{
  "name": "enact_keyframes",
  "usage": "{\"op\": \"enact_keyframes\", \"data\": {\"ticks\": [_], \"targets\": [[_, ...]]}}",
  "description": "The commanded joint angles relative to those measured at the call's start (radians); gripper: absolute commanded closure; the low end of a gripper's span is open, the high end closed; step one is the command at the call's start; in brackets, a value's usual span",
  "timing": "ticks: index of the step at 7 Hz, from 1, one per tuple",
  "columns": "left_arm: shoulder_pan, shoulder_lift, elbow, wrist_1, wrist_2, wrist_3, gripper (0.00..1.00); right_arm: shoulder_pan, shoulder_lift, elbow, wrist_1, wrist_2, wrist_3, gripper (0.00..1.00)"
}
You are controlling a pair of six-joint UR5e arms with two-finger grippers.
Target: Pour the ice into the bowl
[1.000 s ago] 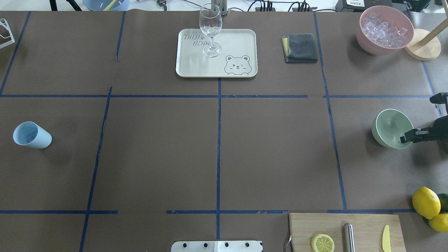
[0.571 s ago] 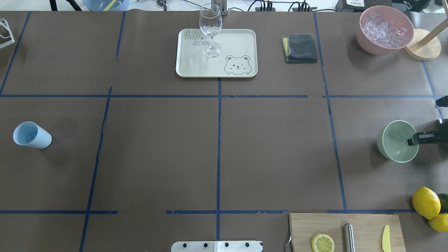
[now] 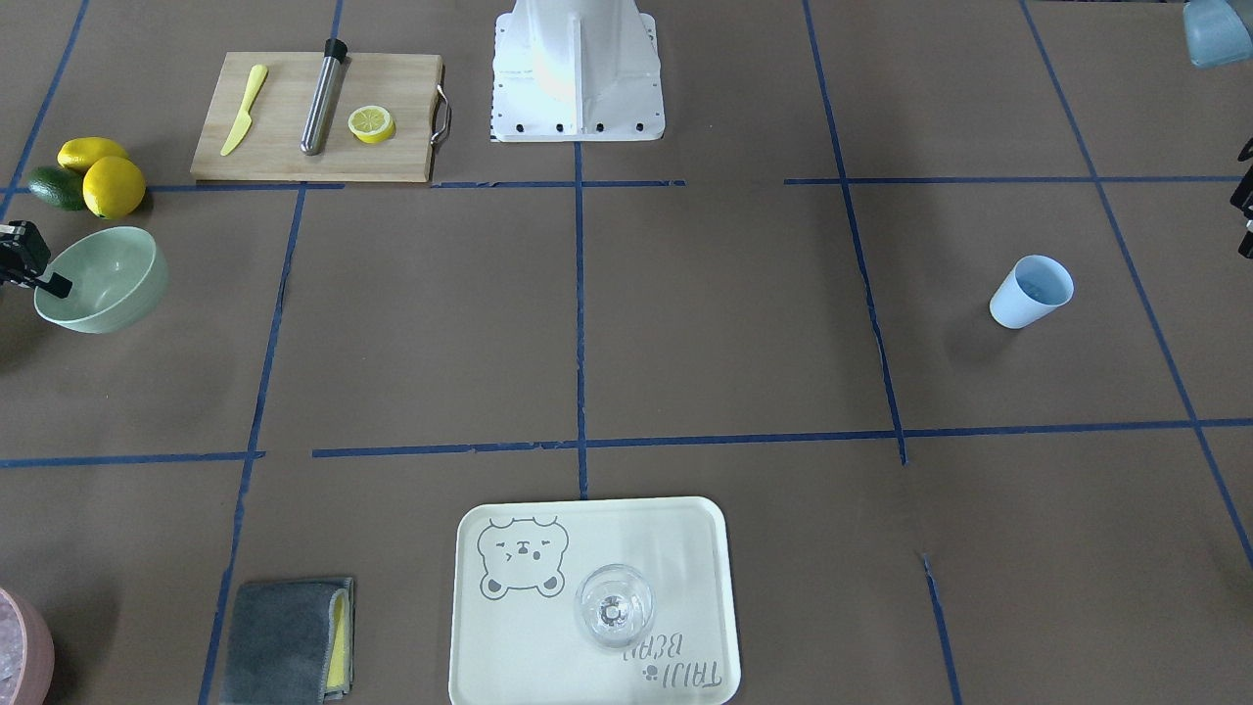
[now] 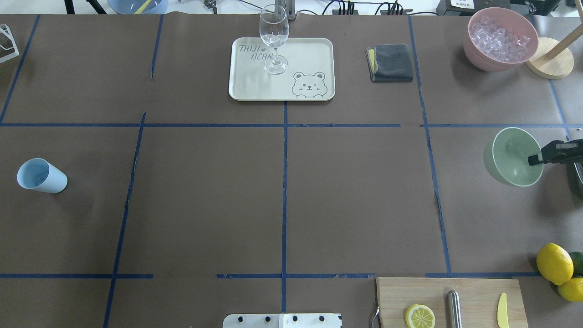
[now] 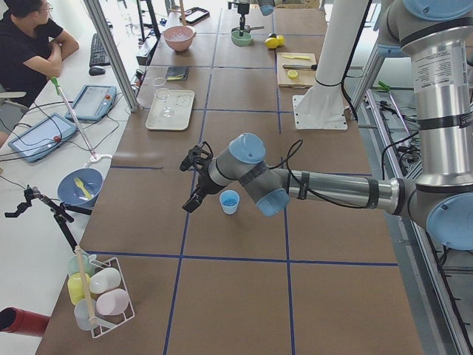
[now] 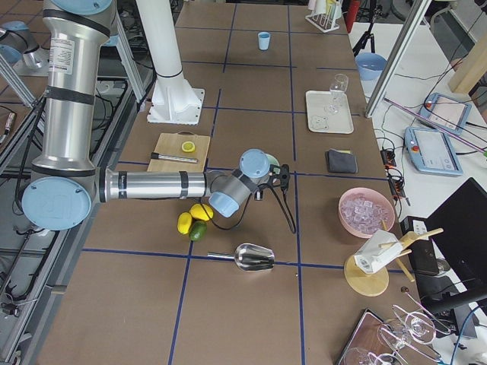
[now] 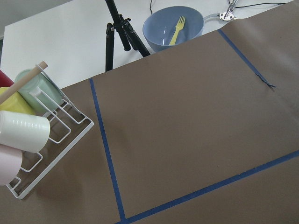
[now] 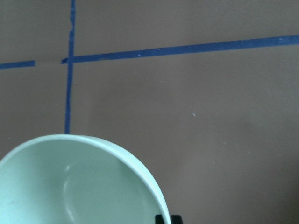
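Well, mint bowl hanging by its rim

So the right claw (image 4: 534, 160) is pinching the rim of the bowl (image 4: 506, 157), which hangs tilted off the surface; no ice visible inside it. Thin edge grip like that, the bowl could swivel or slip out if the arm swings fast. Meanwhile the left claw (image 5: 190, 183) sits just beside the blue cup (image 5: 230, 201); it's spread wide open.

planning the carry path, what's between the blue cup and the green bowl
Nothing stands there. In the overhead view, the stretch from the blue cup to the green bowl is bare brown table cover, crossed only by blue tape lines.
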Motion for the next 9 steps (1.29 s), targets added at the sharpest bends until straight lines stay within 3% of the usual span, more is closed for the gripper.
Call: {"op": "enact_keyframes", "data": {"ticks": [1, 2, 4, 5, 7, 8, 9], "targets": [[0.158, 0.096, -0.001, -0.184, 0.127, -0.200, 0.00, -0.008, 0.130, 0.019, -0.001, 0.019, 0.226, 1.00], [0.237, 0.120, -0.005, -0.245, 0.168, -0.301, 0.00, -0.039, 0.186, 0.018, -0.003, 0.013, 0.311, 1.00], [0.484, 0.209, -0.003, -0.383, 0.397, -0.529, 0.00, -0.138, 0.313, 0.021, -0.018, -0.004, 0.516, 1.00], [0.619, 0.222, -0.003, -0.399, 0.528, -0.649, 0.00, -0.184, 0.371, 0.056, -0.098, -0.040, 0.579, 1.00], [0.872, 0.226, 0.015, -0.393, 0.798, -0.827, 0.00, -0.316, 0.537, 0.178, -0.479, -0.198, 0.589, 1.00], [0.970, 0.226, 0.058, -0.390, 0.924, -0.883, 0.00, -0.409, 0.627, 0.185, -0.592, -0.312, 0.592, 1.00], [1.023, 0.225, 0.070, -0.364, 0.992, -0.908, 0.00, -0.477, 0.684, 0.173, -0.636, -0.385, 0.626, 1.00]]}}
